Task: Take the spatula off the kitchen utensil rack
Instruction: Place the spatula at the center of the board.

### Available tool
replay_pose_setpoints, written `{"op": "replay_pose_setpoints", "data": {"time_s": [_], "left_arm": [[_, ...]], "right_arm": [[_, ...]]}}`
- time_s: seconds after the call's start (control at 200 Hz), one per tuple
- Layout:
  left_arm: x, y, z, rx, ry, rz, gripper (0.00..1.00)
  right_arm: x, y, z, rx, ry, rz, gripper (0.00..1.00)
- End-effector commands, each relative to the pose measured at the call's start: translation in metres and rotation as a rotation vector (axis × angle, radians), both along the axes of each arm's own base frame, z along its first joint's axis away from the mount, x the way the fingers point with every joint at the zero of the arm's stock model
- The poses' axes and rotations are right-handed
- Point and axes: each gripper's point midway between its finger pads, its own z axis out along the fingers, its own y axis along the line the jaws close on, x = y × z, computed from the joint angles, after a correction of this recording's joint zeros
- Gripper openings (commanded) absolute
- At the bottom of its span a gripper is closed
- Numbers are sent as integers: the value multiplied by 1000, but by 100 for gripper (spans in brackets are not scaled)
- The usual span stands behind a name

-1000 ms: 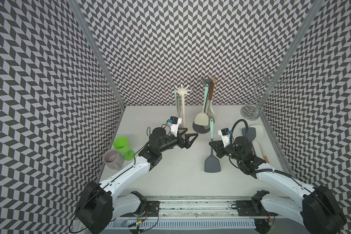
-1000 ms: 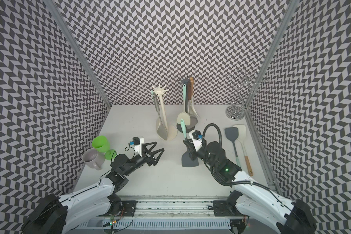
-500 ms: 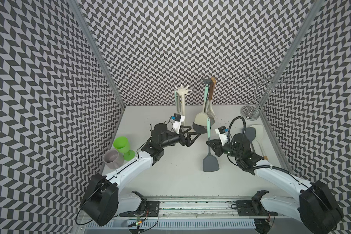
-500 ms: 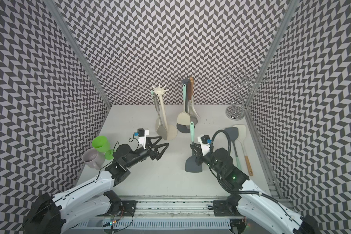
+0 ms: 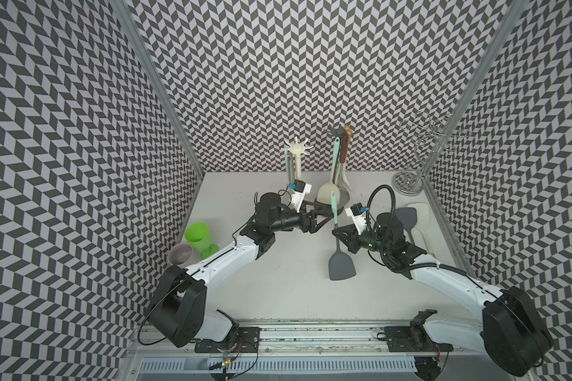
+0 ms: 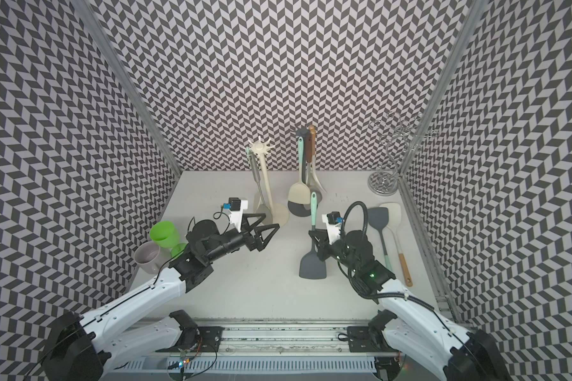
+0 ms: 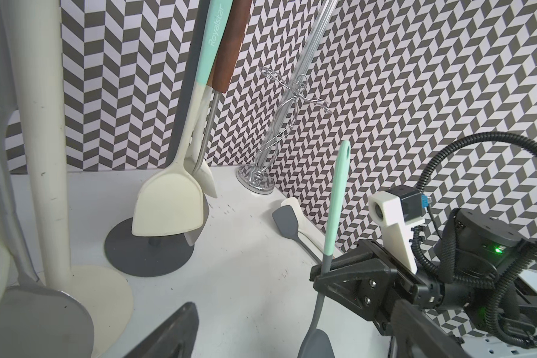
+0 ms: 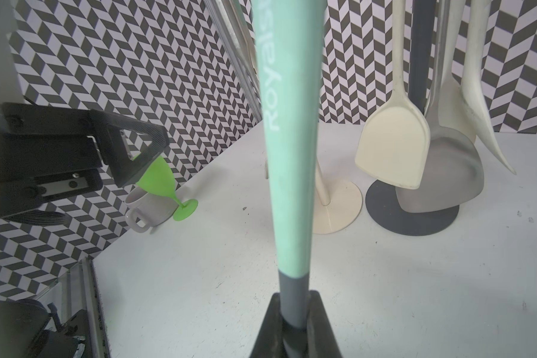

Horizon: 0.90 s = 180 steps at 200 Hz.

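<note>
The spatula (image 5: 341,264) (image 6: 312,267) has a mint handle and a grey blade. It stands upright, blade down, over the table in front of the racks. My right gripper (image 5: 337,229) (image 6: 313,236) (image 8: 295,322) is shut on its grey neck just below the mint handle (image 8: 292,155). The dark grey utensil rack (image 5: 339,132) (image 6: 303,135) behind it still carries a cream turner (image 7: 168,204) and a wooden-handled tool. My left gripper (image 5: 326,216) (image 6: 271,221) is open, close to the left of the spatula handle (image 7: 335,198), holding nothing. Both of its fingers (image 7: 168,334) show.
A cream rack (image 5: 298,165) with a grey utensil stands left of the grey rack. A green goblet (image 5: 197,231) and a grey mug (image 5: 180,254) sit by the left wall. A wire stand (image 5: 410,178) is at the back right. Two spatulas (image 5: 407,217) lie by the right wall.
My left gripper has moved right and back toward the spatula handle, staying open. The right gripper has kept its grip and lowered the spatula slightly.
</note>
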Motion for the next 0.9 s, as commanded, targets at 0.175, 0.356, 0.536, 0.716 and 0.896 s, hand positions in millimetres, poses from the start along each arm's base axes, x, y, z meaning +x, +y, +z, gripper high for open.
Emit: {"op": "replay_pose_setpoints", "data": {"time_s": [0.175, 0.356, 0.536, 0.716, 0.896], "left_arm": [[20, -14, 9, 15, 0, -101, 99], [23, -21, 18, -20, -25, -183, 99], [24, -44, 22, -35, -8, -304, 97], [29, -65, 7, -8, 43, -377, 80], [36, -72, -4, -17, 75, -380, 70]], "right_arm": [[15, 19, 5, 24, 14, 117, 0], [16, 28, 5, 23, 23, 167, 0], [14, 43, 2, -1, 43, 266, 0], [8, 48, 5, 3, 48, 321, 0], [-8, 52, 10, 29, 30, 395, 0]]}}
